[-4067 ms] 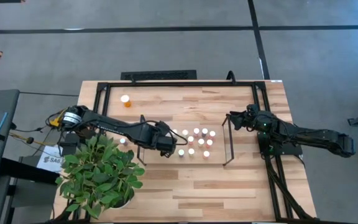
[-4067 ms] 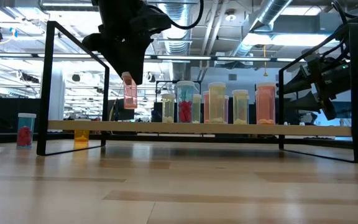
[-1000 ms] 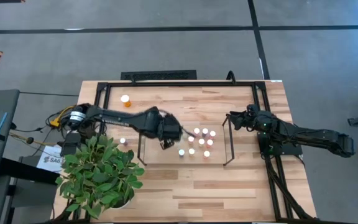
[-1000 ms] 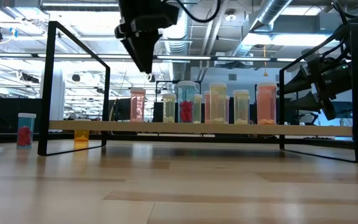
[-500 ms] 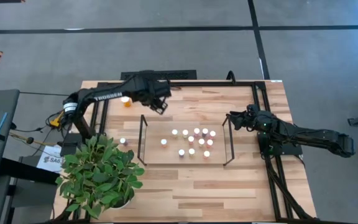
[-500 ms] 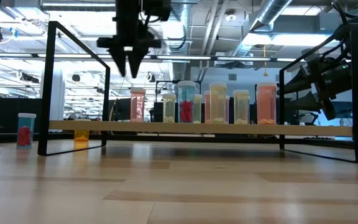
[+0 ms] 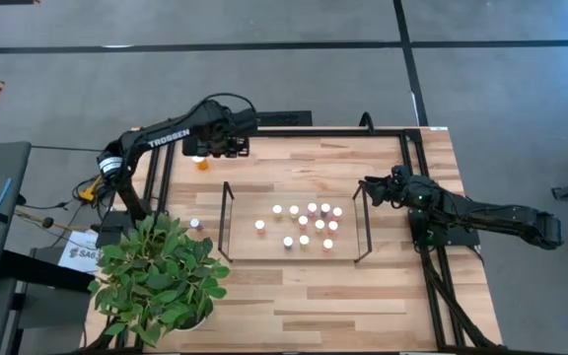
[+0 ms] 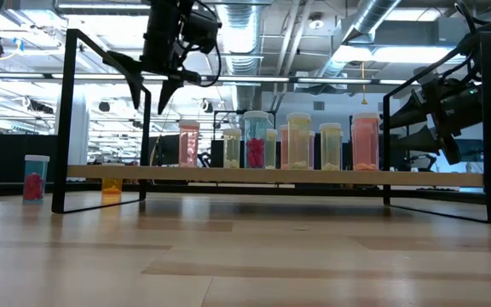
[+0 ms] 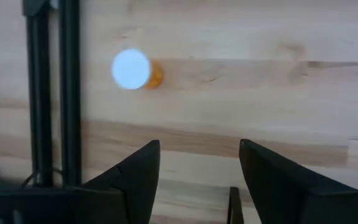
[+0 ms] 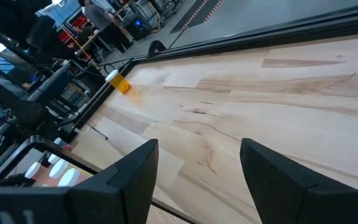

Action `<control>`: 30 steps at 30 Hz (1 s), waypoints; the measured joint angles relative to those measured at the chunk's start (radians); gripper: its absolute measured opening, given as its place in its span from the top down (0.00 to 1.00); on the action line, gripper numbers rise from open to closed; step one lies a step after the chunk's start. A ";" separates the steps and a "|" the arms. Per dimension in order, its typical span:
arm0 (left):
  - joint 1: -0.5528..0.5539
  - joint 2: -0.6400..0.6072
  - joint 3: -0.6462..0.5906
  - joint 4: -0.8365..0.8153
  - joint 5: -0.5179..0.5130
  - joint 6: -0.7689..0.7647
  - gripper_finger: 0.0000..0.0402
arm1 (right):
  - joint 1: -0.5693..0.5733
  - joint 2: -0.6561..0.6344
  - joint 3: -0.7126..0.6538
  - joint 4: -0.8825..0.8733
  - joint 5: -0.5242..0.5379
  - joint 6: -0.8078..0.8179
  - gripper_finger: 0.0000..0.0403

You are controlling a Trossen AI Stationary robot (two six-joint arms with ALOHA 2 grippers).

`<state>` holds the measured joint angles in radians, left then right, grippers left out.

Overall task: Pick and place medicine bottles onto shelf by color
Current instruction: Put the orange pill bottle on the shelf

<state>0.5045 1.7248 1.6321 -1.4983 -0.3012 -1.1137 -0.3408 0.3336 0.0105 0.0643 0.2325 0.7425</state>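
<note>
The shelf [image 7: 264, 247] is a light-wood board between two black wire ends, and several white-capped medicine bottles [image 7: 304, 225] stand on it. In the low view they form a row [image 8: 288, 143]. An orange bottle [image 7: 201, 161] stands alone on the table's far left, also in the left wrist view [image 9: 133, 70]. A red bottle [image 7: 194, 224] stands left of the shelf. My left gripper [image 7: 229, 147] hangs open above the table just right of the orange bottle, pointing down, with nothing between its fingers [image 9: 197, 180]. My right gripper [image 7: 368, 187] waits open at the shelf's right end.
A potted plant [image 7: 161, 276] fills the near left corner. Black frame rails [image 7: 156, 158] run along the table's left, far and right sides. Bare wood lies in front of the shelf [image 7: 314, 296] and between the shelf and the far rail.
My left gripper has swung from above the shelf's left part toward the table's far left, ending beside the orange bottle. It has rolled about its own axis and its fingers have spread wider. The leftmost bottle on the shelf, which my left gripper held before, now stands there; the others have stayed put.
</note>
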 joint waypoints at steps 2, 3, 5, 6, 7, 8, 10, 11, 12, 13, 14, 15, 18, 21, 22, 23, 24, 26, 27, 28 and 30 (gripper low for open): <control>0.009 0.000 0.000 -0.019 0.000 -0.022 0.45 | 0.000 0.000 0.000 0.000 0.000 0.000 0.38; 0.014 0.000 0.000 -0.031 -0.007 -0.038 0.43 | 0.000 0.000 0.000 0.000 0.000 0.000 0.38; 0.023 0.000 -0.011 -0.037 -0.034 -0.082 0.40 | 0.000 0.000 0.000 0.000 0.000 0.000 0.38; 0.027 0.000 -0.024 -0.036 -0.046 -0.106 0.39 | 0.000 0.000 0.000 0.000 0.000 0.000 0.38; 0.032 -0.001 -0.043 -0.037 -0.051 -0.127 0.38 | 0.000 0.000 0.000 0.000 0.000 0.000 0.38; 0.039 -0.005 -0.068 -0.034 -0.050 -0.145 0.37 | 0.000 0.000 0.000 0.000 0.000 0.000 0.38; 0.046 -0.013 -0.125 -0.023 -0.041 -0.181 0.35 | 0.000 0.000 0.000 0.000 0.000 0.000 0.38; 0.051 -0.022 -0.157 0.000 -0.036 -0.192 0.34 | 0.000 0.000 0.000 0.000 0.000 0.000 0.38; 0.057 -0.029 -0.189 0.027 -0.033 -0.201 0.34 | 0.000 0.000 0.000 0.000 0.000 0.000 0.38; 0.064 -0.039 -0.219 0.060 -0.033 -0.207 0.33 | 0.000 0.000 0.000 0.000 0.000 0.000 0.38; 0.073 -0.051 -0.246 0.094 -0.033 -0.211 0.33 | 0.000 0.000 0.000 0.000 0.000 0.000 0.38; 0.082 -0.065 -0.271 0.125 -0.034 -0.215 0.33 | 0.000 0.000 0.000 0.000 0.000 0.000 0.38; 0.113 -0.109 -0.343 0.215 -0.036 -0.219 0.33 | 0.000 0.000 0.000 0.000 0.000 0.000 0.38; 0.146 -0.147 -0.415 0.276 -0.033 -0.246 0.33 | 0.000 0.000 0.000 0.000 0.000 0.000 0.38; 0.155 -0.158 -0.439 0.294 -0.029 -0.263 0.33 | 0.000 0.000 0.000 0.000 0.000 0.000 0.38; 0.165 -0.167 -0.464 0.318 -0.028 -0.280 0.33 | 0.000 0.000 0.000 0.000 0.000 0.000 0.38; 0.173 -0.175 -0.488 0.347 -0.027 -0.294 0.33 | 0.000 0.000 0.000 0.000 0.000 0.000 0.38; 0.192 -0.183 -0.528 0.398 -0.022 -0.323 0.33 | 0.000 0.000 0.000 0.000 0.000 0.000 0.38; 0.202 -0.184 -0.540 0.415 -0.015 -0.335 0.33 | 0.000 0.000 0.000 0.000 0.000 0.000 0.38; 0.212 -0.184 -0.551 0.429 -0.008 -0.340 0.33 | 0.000 0.000 0.000 0.000 0.000 0.000 0.38; 0.231 -0.184 -0.565 0.451 0.004 -0.339 0.33 | 0.000 0.000 0.000 0.000 0.000 0.000 0.38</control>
<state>0.7355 1.5410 1.0674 -1.0470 -0.2974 -1.4526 -0.3412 0.3336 0.0105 0.0643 0.2325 0.7426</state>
